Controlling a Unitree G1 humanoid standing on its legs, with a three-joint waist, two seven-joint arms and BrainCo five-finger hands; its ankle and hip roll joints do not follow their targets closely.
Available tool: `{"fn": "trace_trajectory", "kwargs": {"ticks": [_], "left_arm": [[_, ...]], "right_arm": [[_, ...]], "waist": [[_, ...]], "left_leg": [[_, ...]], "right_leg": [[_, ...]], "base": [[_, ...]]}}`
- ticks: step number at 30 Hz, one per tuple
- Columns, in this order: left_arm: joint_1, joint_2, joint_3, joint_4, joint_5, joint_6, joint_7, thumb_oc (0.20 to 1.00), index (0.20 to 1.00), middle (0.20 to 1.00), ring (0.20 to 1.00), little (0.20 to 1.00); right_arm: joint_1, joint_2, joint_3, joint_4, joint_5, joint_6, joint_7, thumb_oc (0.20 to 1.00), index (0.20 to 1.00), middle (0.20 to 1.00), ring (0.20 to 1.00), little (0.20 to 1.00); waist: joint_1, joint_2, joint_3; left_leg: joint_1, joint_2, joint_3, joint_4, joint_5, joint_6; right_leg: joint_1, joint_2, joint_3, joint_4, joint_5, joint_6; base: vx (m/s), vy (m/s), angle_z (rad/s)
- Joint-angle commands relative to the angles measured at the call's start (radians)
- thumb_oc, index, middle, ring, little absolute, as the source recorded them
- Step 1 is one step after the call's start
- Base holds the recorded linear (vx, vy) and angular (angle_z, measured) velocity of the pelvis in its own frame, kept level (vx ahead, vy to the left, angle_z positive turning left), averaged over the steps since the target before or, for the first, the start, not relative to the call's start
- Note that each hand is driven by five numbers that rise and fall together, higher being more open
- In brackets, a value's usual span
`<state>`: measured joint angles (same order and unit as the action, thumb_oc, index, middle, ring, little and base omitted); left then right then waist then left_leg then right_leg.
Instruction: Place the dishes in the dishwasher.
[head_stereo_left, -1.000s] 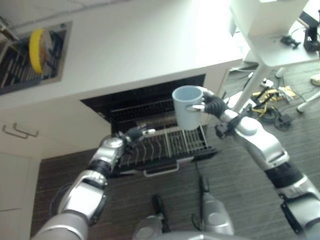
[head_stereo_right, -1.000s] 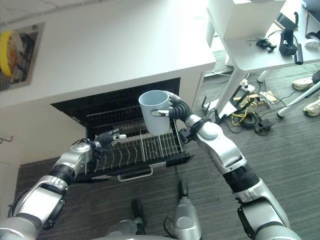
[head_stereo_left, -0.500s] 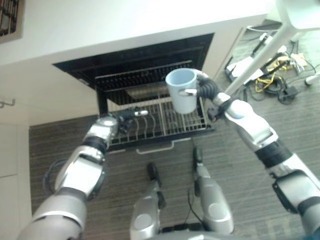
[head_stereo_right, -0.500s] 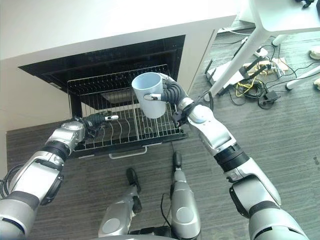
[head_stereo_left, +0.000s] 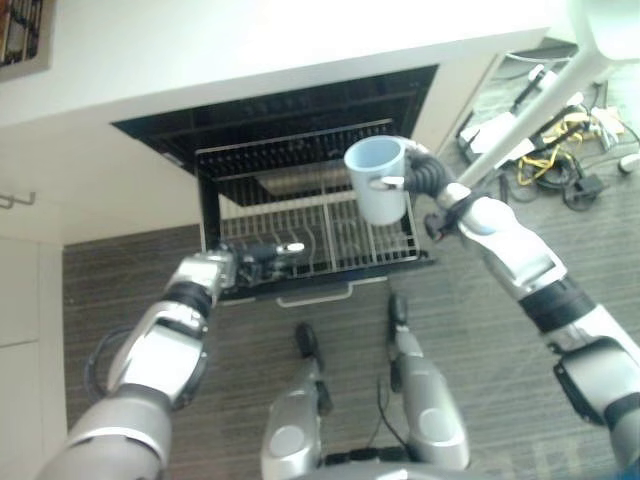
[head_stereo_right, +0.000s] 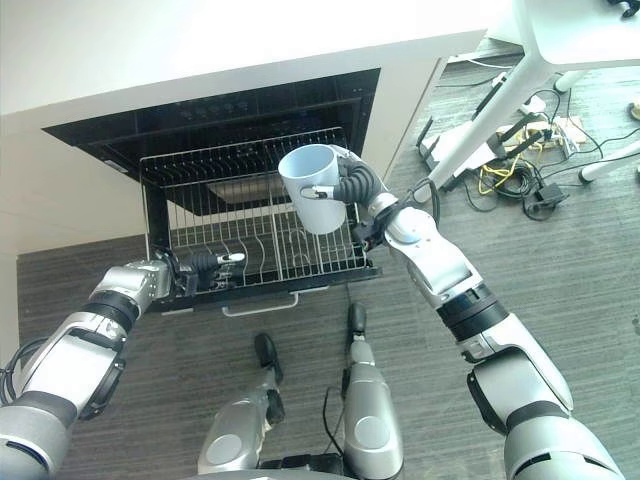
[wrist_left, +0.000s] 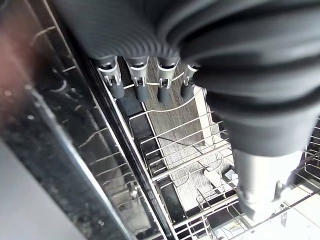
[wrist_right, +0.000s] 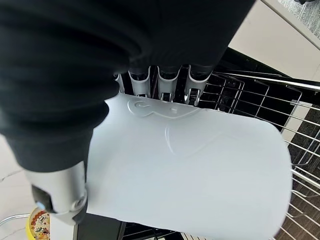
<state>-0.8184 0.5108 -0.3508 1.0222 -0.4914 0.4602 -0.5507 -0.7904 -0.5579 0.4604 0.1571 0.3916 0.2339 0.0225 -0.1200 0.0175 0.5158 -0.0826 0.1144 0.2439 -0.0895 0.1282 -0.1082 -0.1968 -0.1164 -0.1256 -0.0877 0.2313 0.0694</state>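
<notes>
Mug (head_stereo_right: 313, 188) gripped in right hand (head_stereo_right: 357, 186) — above rack (head_stereo_right: 250, 235).

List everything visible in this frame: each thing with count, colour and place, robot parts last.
Mug: one, pale blue, upright, held above the rack.
Dish rack: one, silver wire, pulled out of the dishwasher.
Dishwasher: one, dark opening under the counter.
Counter: one, white, above the dishwasher.
Table leg: one, white, on the floor to the robot's right.
Cables: a tangle, black and yellow, beside the table leg.
Left hand: at the rack's front edge, fingers open.
Right hand: curled round the mug.
</notes>
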Motion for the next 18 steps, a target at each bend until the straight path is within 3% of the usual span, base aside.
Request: {"fn": "trace_trajectory", "kwargs": {"ticks": [1, 2, 3, 9, 18], "left_arm": [[0.041, -0.045, -0.058, 0.059, 0.010, 0.109, -0.145, 1.000, 1.000, 1.000, 1.000, 1.000], [0.113, -0.071, -0.091, 0.049, 0.067, 0.260, -0.394, 1.000, 1.000, 1.000, 1.000, 1.000], [0.149, -0.085, -0.103, -0.008, 0.079, 0.332, -0.476, 1.000, 1.000, 1.000, 1.000, 1.000], [0.208, -0.107, -0.134, -0.048, 0.111, 0.341, -0.531, 1.000, 1.000, 1.000, 1.000, 1.000], [0.234, -0.128, -0.147, -0.077, 0.029, 0.325, -0.471, 1.000, 1.000, 1.000, 1.000, 1.000]], "right_arm": [[-0.091, 0.022, -0.045, 0.012, -0.020, -0.037, -0.009, 0.200, 0.200, 0.200, 0.200, 0.200], [-0.216, -0.009, -0.011, 0.156, 0.003, 0.009, 0.007, 0.200, 0.200, 0.200, 0.200, 0.200], [-0.269, -0.022, -0.003, 0.242, 0.008, 0.026, 0.001, 0.200, 0.200, 0.200, 0.200, 0.200], [-0.363, -0.025, 0.021, 0.390, 0.021, 0.040, -0.018, 0.200, 0.200, 0.200, 0.200, 0.200], [-0.442, -0.018, 0.028, 0.593, 0.071, 0.057, -0.042, 0.200, 0.200, 0.200, 0.200, 0.200]], "waist": [[0.019, 0.007, -0.060], [0.045, 0.018, -0.054], [0.062, 0.026, -0.054], [0.092, 0.039, -0.053], [0.123, 0.060, -0.051]], "left_leg": [[-0.019, -0.008, -0.041, 0.011, -0.085, -0.003], [-0.021, -0.013, -0.038, 0.013, -0.090, -0.002], [-0.028, -0.016, -0.042, 0.010, -0.087, -0.002], [-0.034, -0.022, -0.048, 0.011, -0.089, -0.002], [-0.043, -0.030, -0.064, 0.008, -0.089, -0.001]], "right_leg": [[0.026, -0.090, -0.024, 0.077, -0.173, 0.105], [0.032, -0.092, -0.044, 0.075, -0.176, 0.099], [0.027, -0.098, -0.057, 0.074, -0.170, 0.096], [0.026, -0.102, -0.073, 0.075, -0.170, 0.093], [0.020, -0.109, -0.089, 0.078, -0.172, 0.091]], "base": [[-0.03, 0.036, 0.00], [-0.06, 0.038, -0.03], [-0.06, 0.032, 0.04], [-0.02, -0.005, 0.07], [0.00, 0.001, 0.01]]}}
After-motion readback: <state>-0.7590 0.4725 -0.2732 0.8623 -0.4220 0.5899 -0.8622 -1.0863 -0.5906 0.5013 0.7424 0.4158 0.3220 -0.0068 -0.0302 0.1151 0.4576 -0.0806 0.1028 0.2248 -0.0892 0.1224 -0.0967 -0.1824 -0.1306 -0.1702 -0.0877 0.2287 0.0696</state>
